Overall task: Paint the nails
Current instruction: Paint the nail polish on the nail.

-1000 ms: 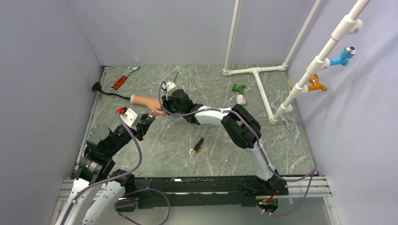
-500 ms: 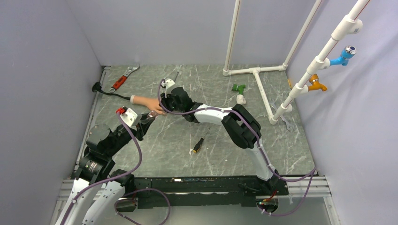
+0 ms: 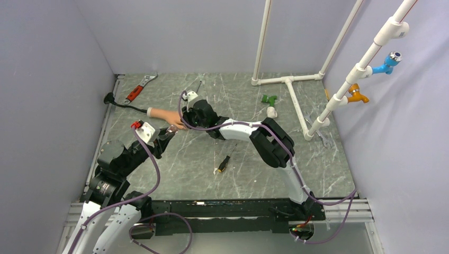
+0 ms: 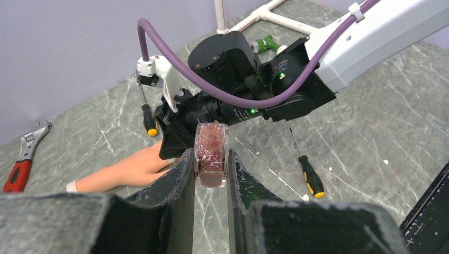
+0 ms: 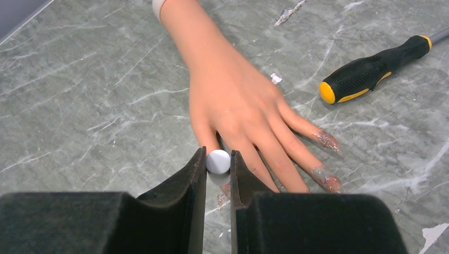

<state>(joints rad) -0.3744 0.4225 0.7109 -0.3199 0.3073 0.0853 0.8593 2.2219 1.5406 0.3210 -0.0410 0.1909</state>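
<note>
1. Rubber hand (image 5: pixel 233 100), flesh-coloured, lying flat on the table (image 5: pixel 79 106) at 10 o'clock of centre in the top view. Nails (image 5: pixel 328 141) tiny, two already glitter-coated.
2. Handling, judged: the hand is light, soft and liable to slide, and wet nails would smear. Steady it at the cuff (image 5: pixel 157 6), never at the fingertips.
3. Long axis, right wrist view: cuff at 12, fingers pointing to 5 o'clock.
4. Right gripper (image 5: pixel 217 165): nearly closed on a white-knobbed brush (image 5: pixel 218 160), over the fingers.
5. Left gripper (image 4: pixel 210 157): clamped on the bottle (image 4: pixel 210 140).
6. Screwdriver (image 5: pixel 370 69): 2 o'clock of the hand.

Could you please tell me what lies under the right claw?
The rubber hand lies flat beneath the right claw, which pinches a small round white cap. Whatever hangs below that cap is hidden. Two glittery nails show beside it.
</note>
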